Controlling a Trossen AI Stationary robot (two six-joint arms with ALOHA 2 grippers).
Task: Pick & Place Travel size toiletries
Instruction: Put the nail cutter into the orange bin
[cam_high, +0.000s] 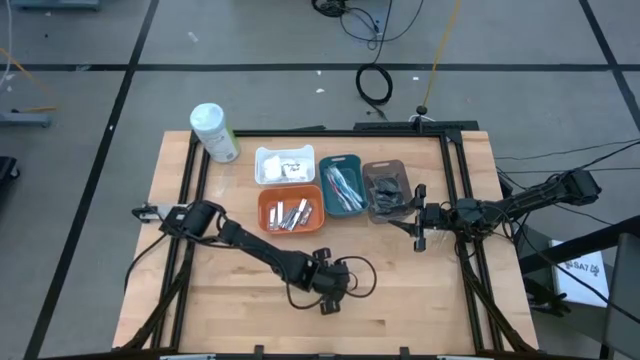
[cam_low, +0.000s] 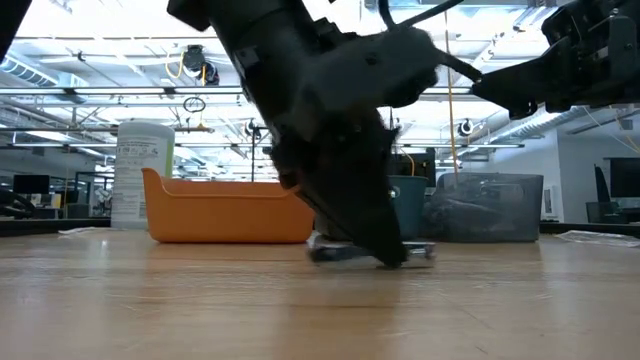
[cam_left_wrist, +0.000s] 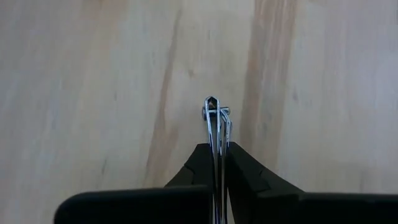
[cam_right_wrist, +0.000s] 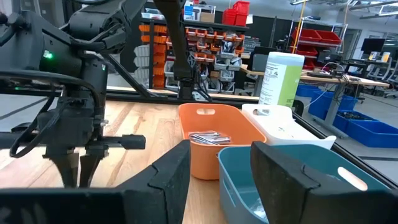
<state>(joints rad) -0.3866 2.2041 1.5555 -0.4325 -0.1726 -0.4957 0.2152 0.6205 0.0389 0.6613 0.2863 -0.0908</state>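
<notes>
**Two arms, one tiny shiny thing in a pinch**

We see a big wooden table (cam_high: 250, 300) with four little trays in the middle. Our left arm reaches across the near part of the table. Its left gripper (cam_high: 328, 300) points down at the wood, and its two fingers (cam_left_wrist: 239, 177) are pressed together on a thin silvery item (cam_left_wrist: 215, 121). That small item sits right on the bare table, near of the trays and apart from them.

Our right arm waits at the right side. Its right gripper (cam_high: 418, 217) hangs just beside the grey tray (cam_high: 386, 190), with its fingers spread apart and nothing between them.

A tall white bottle (cam_high: 213, 131) with a green label stands at the far left corner of the tray group. The white tray (cam_high: 285, 165) is far, the orange tray (cam_high: 291, 210) is near it, and the teal tray (cam_high: 341, 185) is next. More silvery pieces (cam_high: 288, 213) lie in the orange tray.
</notes>
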